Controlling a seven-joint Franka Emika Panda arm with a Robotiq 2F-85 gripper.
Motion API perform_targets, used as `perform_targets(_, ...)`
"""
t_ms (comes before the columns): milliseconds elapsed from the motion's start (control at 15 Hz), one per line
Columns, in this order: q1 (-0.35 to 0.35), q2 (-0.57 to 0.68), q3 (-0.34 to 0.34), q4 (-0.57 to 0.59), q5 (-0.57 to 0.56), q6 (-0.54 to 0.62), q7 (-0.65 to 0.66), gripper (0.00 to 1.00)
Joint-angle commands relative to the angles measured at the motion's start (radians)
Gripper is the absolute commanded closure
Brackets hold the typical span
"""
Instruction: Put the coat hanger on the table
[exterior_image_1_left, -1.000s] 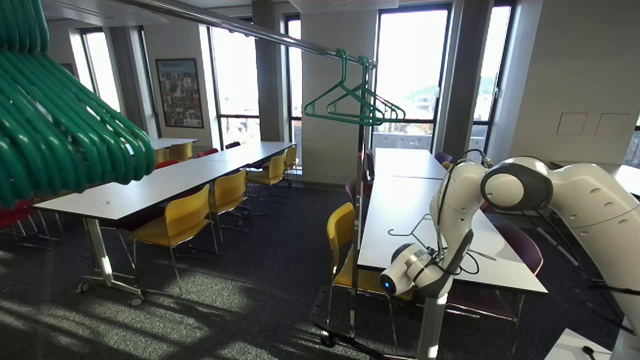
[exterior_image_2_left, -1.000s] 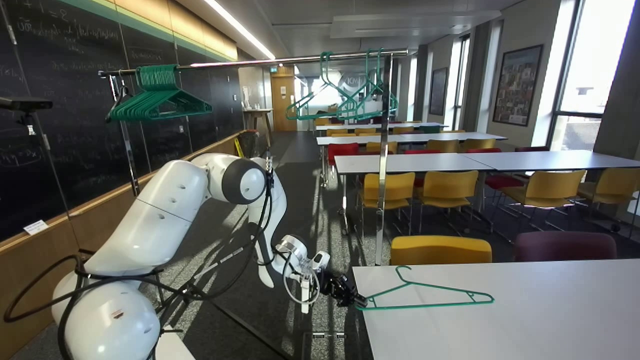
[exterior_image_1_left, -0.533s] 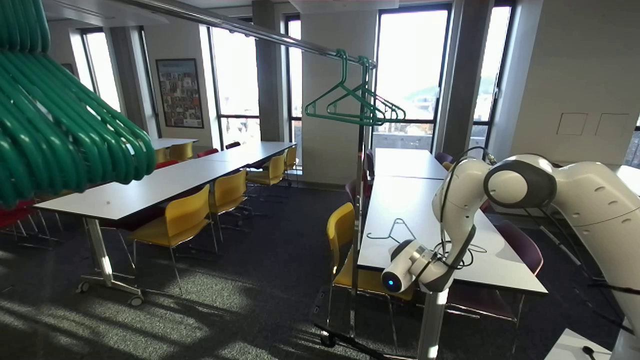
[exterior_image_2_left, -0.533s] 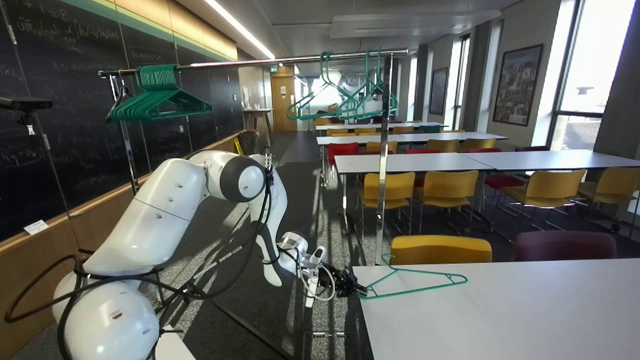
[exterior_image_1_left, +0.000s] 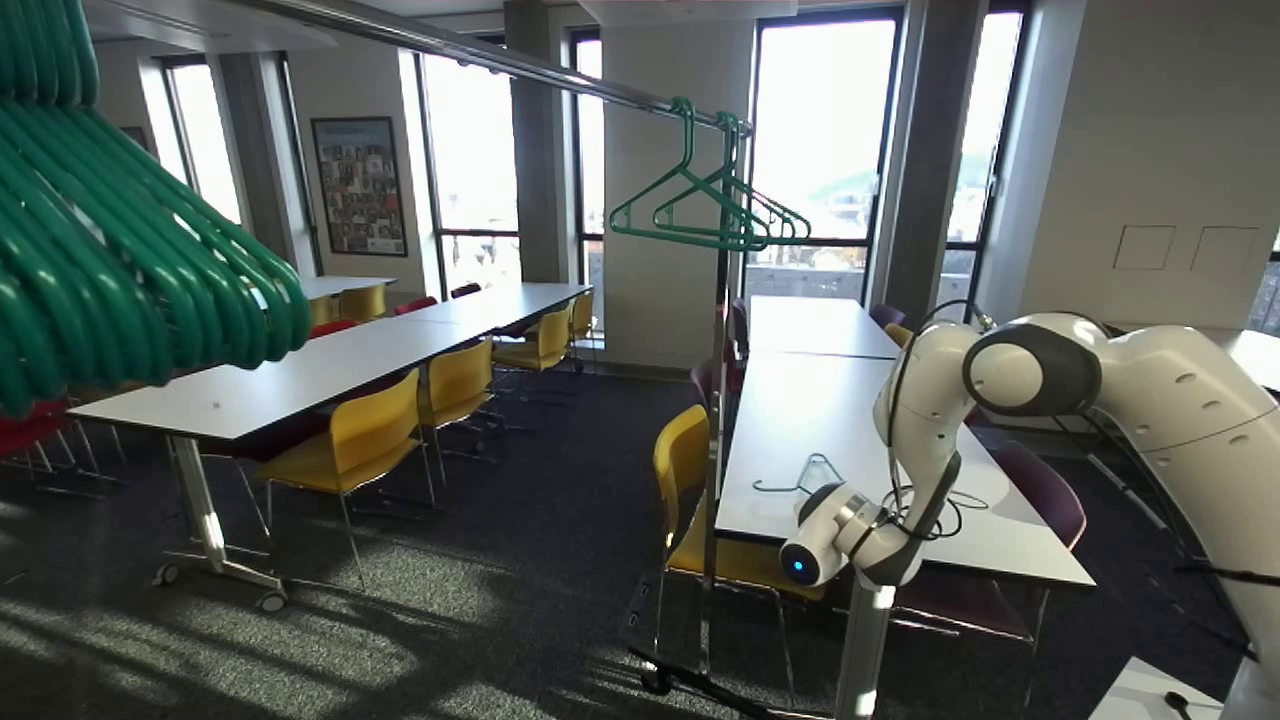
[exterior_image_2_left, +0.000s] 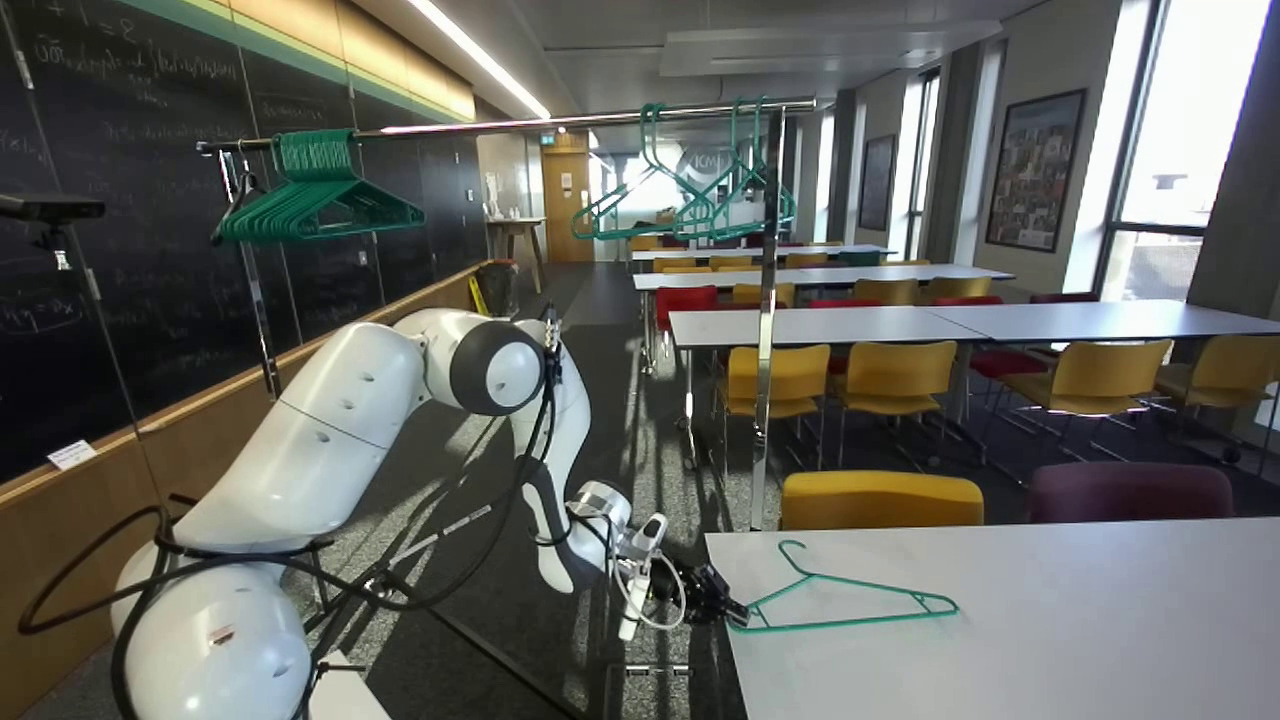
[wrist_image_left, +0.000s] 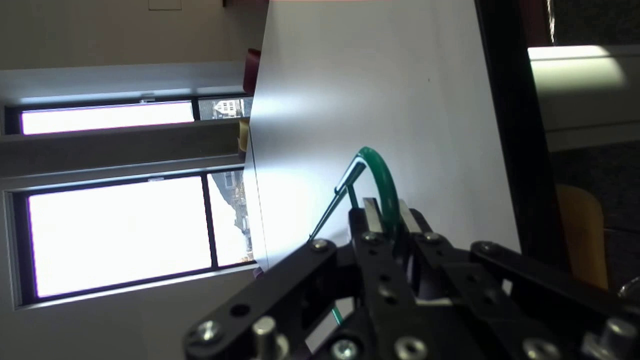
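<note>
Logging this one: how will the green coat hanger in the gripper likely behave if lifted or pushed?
The coat hanger is probably stiff: gripped near one corner, it shows no visible sag. It is likely light, being a thin open frame. Its rounded, glossy bar could swivel or slip in the gripper, which holds only that end.

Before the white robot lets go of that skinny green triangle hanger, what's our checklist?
1. Black gripper closed on the thin green triangular coat hanger: ok.
2. Hanger over the long white-topped table: ok, in both exterior views.
3. Hanger touching the table: cannot tell.
4. Hanger's held corner well inside the table's edge: not ok, it looks close.
5. Hanger apart from the yellow curved-back chair: ok.
</note>
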Motion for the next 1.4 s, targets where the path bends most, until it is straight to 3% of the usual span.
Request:
perform_targets(0, -0.032, 0.006, -0.004, -0.009, -0.009, 0.001, -0.040, 0.98)
perform_targets(133, -0.041, 0.014, -0.004, -0.007, -0.004, -0.001, -0.051, 0.98)
perform_targets(267, -0.048, 0.016, 0.000, -0.005, 0.012, -0.001, -0.067, 0.64)
perform_targets(533, -0.060, -0.050, 0.027, -0.049, 0.037, 0.047, -0.082, 0.34)
perform_targets(867, -0.083, -0.289, 0.097, -0.187, 0.167, 0.271, -0.076, 0.00)
perform_targets(1067, -0.104, -0.434, 0.084, -0.235, 0.310, 0.443, -0.142, 0.00)
perform_targets(1333, -0.160, -0.536, -0.001, -0.257, 0.592, 0.573, -0.363, 0.00)
